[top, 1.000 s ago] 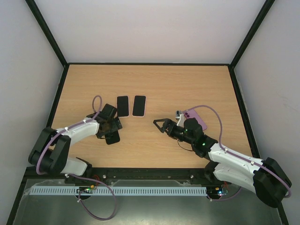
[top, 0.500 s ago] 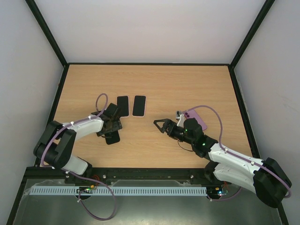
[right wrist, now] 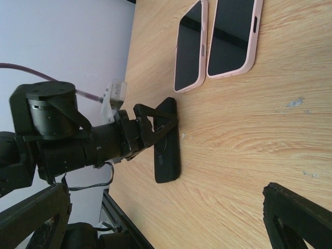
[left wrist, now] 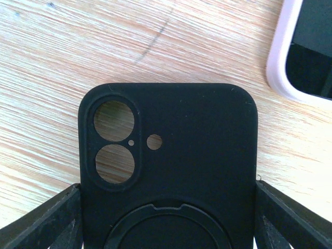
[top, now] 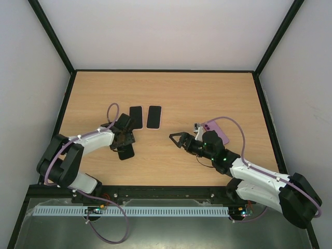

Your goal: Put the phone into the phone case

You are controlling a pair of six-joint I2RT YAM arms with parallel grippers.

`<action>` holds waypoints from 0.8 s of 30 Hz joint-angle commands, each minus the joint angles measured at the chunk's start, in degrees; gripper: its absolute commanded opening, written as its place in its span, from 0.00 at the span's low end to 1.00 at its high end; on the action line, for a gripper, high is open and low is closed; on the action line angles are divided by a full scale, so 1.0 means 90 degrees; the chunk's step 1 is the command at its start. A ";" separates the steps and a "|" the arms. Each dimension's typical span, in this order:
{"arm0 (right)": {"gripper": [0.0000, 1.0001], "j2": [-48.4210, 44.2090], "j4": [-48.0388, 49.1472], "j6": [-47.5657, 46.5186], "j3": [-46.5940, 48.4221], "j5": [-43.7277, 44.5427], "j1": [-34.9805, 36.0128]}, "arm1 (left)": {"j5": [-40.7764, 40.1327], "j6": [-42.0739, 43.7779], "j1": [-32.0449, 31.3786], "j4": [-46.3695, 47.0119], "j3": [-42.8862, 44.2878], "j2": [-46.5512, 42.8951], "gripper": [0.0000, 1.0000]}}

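Left gripper (top: pixel 123 141) straddling black phone case (left wrist: pixel 176 155) near left, grip I cannot confirm, right gripper (top: pixel 175 140) gaping, empty, two phones (top: pixel 136 117) lying just beyond case.

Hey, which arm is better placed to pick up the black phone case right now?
Left. The left gripper straddles the black phone case, a finger at each long edge. The right gripper hangs open over the table, apart from it.
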 commanded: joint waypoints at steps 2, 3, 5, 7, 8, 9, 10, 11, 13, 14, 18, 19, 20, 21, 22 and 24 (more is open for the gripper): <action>1.00 0.0231 0.0284 0.0007 0.0075 -0.0299 0.0048 | 0.0756 -0.0117 -0.0017 0.0080 -0.0191 -0.0308 0.73; 0.99 0.0287 0.0327 0.0010 0.0066 -0.0361 0.0049 | 0.0866 -0.0128 -0.0017 0.0132 -0.0216 -0.0373 0.72; 0.98 0.0366 0.0431 0.0011 0.0044 -0.0437 0.0050 | 0.1110 -0.0166 -0.0017 0.0257 -0.0250 -0.0520 0.71; 0.96 0.0462 0.0571 0.0034 -0.0001 -0.0514 0.0065 | 0.1472 -0.0191 -0.0017 0.0463 -0.0313 -0.0697 0.70; 0.95 0.0508 0.0665 0.0039 -0.0031 -0.0553 0.0076 | 0.1729 -0.0198 -0.0017 0.0612 -0.0355 -0.0774 0.70; 0.94 0.0559 0.0746 0.0040 -0.0050 -0.0593 0.0102 | 0.1967 -0.0222 -0.0017 0.0762 -0.0398 -0.0864 0.70; 0.92 0.0610 0.0824 0.0049 -0.0055 -0.0622 0.0127 | 0.2191 -0.0253 -0.0017 0.0921 -0.0461 -0.0946 0.70; 0.90 0.0665 0.0923 0.0055 -0.0068 -0.0665 0.0150 | 0.2426 -0.0290 -0.0017 0.1138 -0.0509 -0.1036 0.70; 0.86 0.0787 0.1152 0.0082 -0.0059 -0.0750 0.0216 | 0.2900 -0.0454 -0.0026 0.1557 -0.0653 -0.1184 0.70; 0.83 0.0855 0.1278 0.0107 -0.0038 -0.0774 0.0254 | 0.3189 -0.0563 -0.0034 0.1770 -0.0732 -0.1259 0.70; 0.71 0.1178 0.1663 0.0217 0.0027 -0.0842 0.0431 | 0.3807 -0.1035 -0.0125 0.2612 -0.1050 -0.1449 0.70; 0.68 0.1270 0.1789 0.0270 0.0040 -0.0875 0.0473 | 0.3895 -0.1138 -0.0154 0.2782 -0.1105 -0.1479 0.69; 0.63 0.1360 0.1929 0.0334 0.0031 -0.0932 0.0510 | 0.3945 -0.1195 -0.0183 0.2892 -0.1137 -0.1480 0.69; 0.59 0.1482 0.2058 0.0399 0.0031 -0.0956 0.0546 | 0.3975 -0.1238 -0.0212 0.2998 -0.1158 -0.1467 0.69; 0.56 0.1576 0.2162 0.0460 0.0038 -0.0979 0.0576 | 0.4013 -0.1285 -0.0242 0.3082 -0.1165 -0.1458 0.69; 0.52 0.1723 0.2285 0.0521 0.0064 -0.0978 0.0663 | 0.4100 -0.1387 -0.0300 0.3277 -0.1203 -0.1445 0.69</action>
